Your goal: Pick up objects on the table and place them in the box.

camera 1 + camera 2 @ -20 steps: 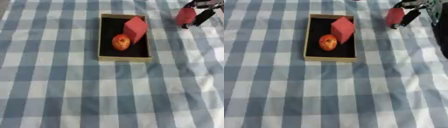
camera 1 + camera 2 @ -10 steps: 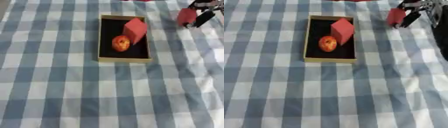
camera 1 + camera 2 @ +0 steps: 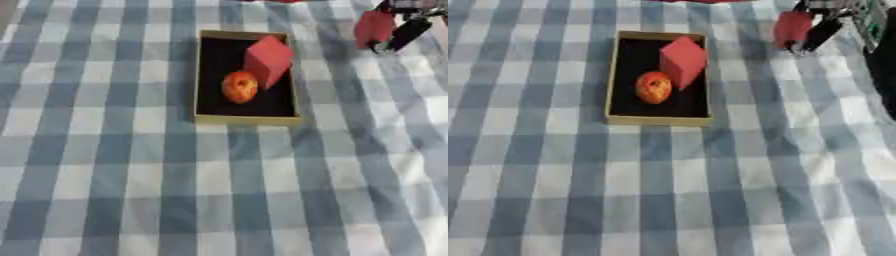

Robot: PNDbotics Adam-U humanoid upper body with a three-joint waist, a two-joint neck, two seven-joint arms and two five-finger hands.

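Note:
A shallow box [image 3: 204, 80] with a tan rim and black inside lies on the checked cloth. In it are an orange-red round fruit [image 3: 239, 86] and a red block [image 3: 267, 60] leaning at the right wall. At the upper right my right hand [image 3: 404, 31] is shut on a red object [image 3: 373, 27], held above the cloth to the right of the box. My left hand shows in neither view.
The blue-and-white checked cloth [image 3: 131, 190] covers the whole table. Something red [image 3: 697, 1] shows at the far edge. A dark part of my right arm [image 3: 883, 75] runs down the right edge in the right eye view.
My right hand with the red object has shifted only slightly; the whole picture has moved a little. The box and its contents lie as before.

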